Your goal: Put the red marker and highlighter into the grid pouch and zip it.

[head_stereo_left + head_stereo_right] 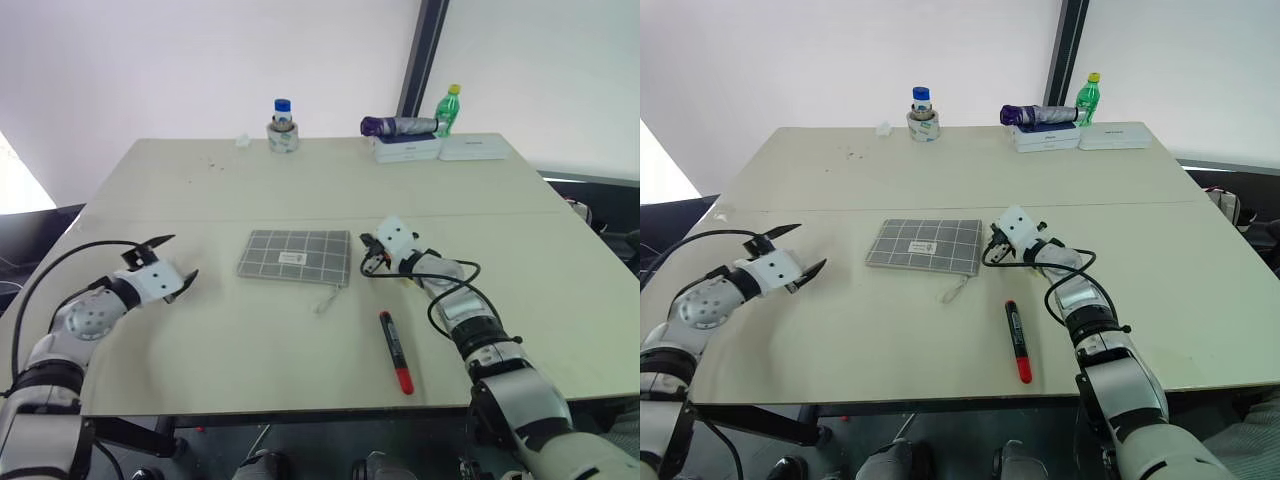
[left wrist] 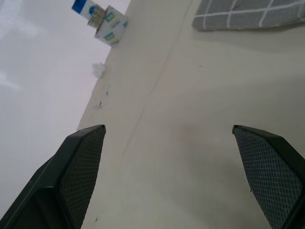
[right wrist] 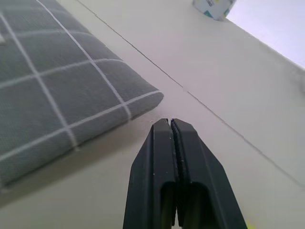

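Nearest, the red marker [image 1: 394, 351] is seen at 5 o'clock from the soft grid pouch [image 1: 296, 256] (best pinched mid-barrel). Left gripper [image 1: 168, 264] is spread wide; right gripper [image 1: 368, 255] is pressed shut, empty.

A pale beige surface [image 1: 300, 190] with a seam across its middle stands before a plain white wall [image 1: 200, 60] crossed by a dark upright post [image 1: 420, 60].
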Controlling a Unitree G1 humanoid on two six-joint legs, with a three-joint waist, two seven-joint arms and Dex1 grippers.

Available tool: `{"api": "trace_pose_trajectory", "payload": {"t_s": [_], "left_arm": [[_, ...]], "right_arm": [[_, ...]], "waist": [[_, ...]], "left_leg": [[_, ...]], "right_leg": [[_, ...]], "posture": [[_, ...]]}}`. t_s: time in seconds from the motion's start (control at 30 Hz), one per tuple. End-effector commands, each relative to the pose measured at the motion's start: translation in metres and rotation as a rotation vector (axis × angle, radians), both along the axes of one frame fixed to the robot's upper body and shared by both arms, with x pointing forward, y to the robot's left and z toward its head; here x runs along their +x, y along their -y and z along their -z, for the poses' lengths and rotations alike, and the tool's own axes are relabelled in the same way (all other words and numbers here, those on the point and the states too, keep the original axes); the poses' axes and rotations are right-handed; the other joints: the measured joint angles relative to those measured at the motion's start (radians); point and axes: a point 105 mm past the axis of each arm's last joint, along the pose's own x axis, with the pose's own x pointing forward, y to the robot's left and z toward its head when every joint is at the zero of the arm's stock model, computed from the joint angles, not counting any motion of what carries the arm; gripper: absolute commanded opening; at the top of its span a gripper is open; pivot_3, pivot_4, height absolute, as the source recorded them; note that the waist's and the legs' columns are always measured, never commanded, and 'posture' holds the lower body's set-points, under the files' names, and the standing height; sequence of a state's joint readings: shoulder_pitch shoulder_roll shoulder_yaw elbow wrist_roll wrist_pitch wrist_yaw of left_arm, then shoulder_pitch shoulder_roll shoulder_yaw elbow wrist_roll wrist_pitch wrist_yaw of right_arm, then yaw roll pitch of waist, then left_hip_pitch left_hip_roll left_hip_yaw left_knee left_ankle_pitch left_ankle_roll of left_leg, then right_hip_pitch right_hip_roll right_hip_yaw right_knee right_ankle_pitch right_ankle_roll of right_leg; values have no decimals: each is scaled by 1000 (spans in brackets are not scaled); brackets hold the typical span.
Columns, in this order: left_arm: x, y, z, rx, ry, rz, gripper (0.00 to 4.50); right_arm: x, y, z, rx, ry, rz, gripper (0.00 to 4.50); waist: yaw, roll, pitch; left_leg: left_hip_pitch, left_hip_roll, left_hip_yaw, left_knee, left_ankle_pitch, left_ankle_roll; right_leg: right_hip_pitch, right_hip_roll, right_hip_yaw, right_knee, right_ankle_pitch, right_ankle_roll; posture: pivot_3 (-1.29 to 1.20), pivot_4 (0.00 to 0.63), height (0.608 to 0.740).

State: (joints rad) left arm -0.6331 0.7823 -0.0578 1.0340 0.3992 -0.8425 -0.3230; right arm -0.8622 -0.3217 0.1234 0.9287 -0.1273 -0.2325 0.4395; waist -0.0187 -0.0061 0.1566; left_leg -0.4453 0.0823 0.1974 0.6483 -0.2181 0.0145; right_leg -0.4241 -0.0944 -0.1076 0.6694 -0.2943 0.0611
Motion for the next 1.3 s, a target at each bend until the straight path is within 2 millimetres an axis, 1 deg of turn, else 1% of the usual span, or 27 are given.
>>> {"api": "trace_pose_trajectory", "payload": {"t_s": [0.03,0.07,0.17,0.2,0.27,0.37,0.47,0.5,0.63,0.73,1.0,1.2,1.3], "left_arm": [[12,16,-9,113,53,54,4500],[16,22,-8,149,56,66,4500],[26,41,-6,184,65,101,4500],[28,44,-4,199,65,107,4500],[30,55,6,264,45,138,4500],[31,67,22,354,16,190,4500],[27,75,31,411,-2,245,4500],[26,77,31,394,-5,257,4500],[24,81,25,388,15,298,4500],[18,84,23,368,13,345,4500],[3,94,25,361,22,469,4500],[-8,94,25,348,29,526,4500],[-8,93,25,334,27,520,4500]], "right_arm": [[8,-4,-12,-6,56,30,60],[8,-6,-10,-6,50,23,60],[7,-11,-5,6,40,12,60],[6,-12,-4,5,39,11,60],[5,-15,-2,3,40,2,60],[4,-20,-1,25,30,-5,60],[3,-27,0,16,30,-29,60],[2,-28,0,17,29,-31,60],[2,-30,3,-1,20,-40,60],[2,-29,7,-35,14,-39,60],[3,-31,5,-108,27,-67,60],[3,-32,5,-131,29,-90,60],[3,-32,5,-135,29,-92,60]], "waist": [[0,0,0],[-1,0,0],[-2,0,0],[-2,0,0],[-3,0,0],[-2,0,0],[2,0,0],[3,0,0],[3,0,0],[1,0,0],[0,0,0],[-2,0,0],[-2,0,0]], "left_leg": [[0,0,0,0,0,0],[0,0,0,0,0,0],[0,0,1,0,0,-1],[0,0,1,0,0,-1],[0,0,1,0,1,-1],[1,0,1,0,1,-2],[2,0,1,1,2,-2],[2,0,1,1,2,-2],[2,0,0,2,2,-2],[2,0,1,2,2,-2],[2,0,1,2,2,-2],[2,0,1,2,2,-2],[2,1,1,2,2,-2]], "right_leg": [[0,0,0,0,0,0],[0,0,0,0,0,0],[0,1,1,1,0,0],[0,1,1,1,0,0],[-1,1,1,1,0,0],[0,1,1,2,0,0],[0,1,2,4,0,0],[0,1,2,5,0,0],[0,1,2,5,0,0],[-1,1,2,6,0,0],[-1,1,2,7,-1,1],[-1,1,3,7,-1,1],[-1,1,3,8,-1,1]], "posture": [[0,150,740],[0,150,740],[0,150,740],[0,150,740],[0,150,740],[0,150,740],[0,150,740],[0,150,740],[0,150,740],[0,150,740],[0,150,740],[0,150,740],[0,150,740]]}}
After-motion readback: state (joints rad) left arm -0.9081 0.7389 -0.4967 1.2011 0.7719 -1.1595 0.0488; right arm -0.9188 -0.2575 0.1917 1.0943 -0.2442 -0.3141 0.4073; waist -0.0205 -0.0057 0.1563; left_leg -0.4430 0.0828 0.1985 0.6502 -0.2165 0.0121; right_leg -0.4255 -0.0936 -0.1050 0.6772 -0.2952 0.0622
